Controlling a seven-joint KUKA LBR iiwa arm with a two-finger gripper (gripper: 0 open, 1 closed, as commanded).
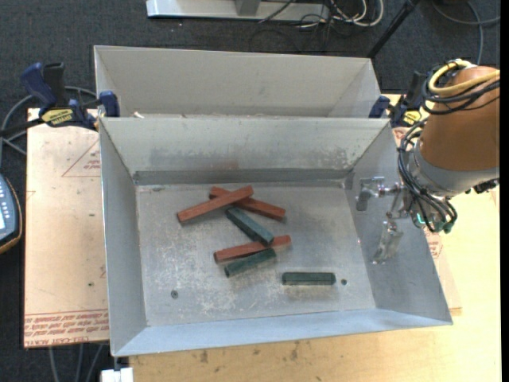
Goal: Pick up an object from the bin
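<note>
The gripper hangs by the bin's right wall; I cannot tell whether it is spread or pressed together. Nearest it, a dark green bar lies flat near the front edge, its long axis running left to right along that edge. A loose heap of red and green bars lies mid-floor.

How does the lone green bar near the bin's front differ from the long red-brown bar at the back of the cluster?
Colour: the lone green bar is dark green, the long red-brown bar reddish brown. Length: the green one is shorter than the red-brown. Pose: green lies level across the view, red-brown slants. Contact: green lies alone; red-brown crosses another red-brown bar. Both are slim rectangular bars.
</note>
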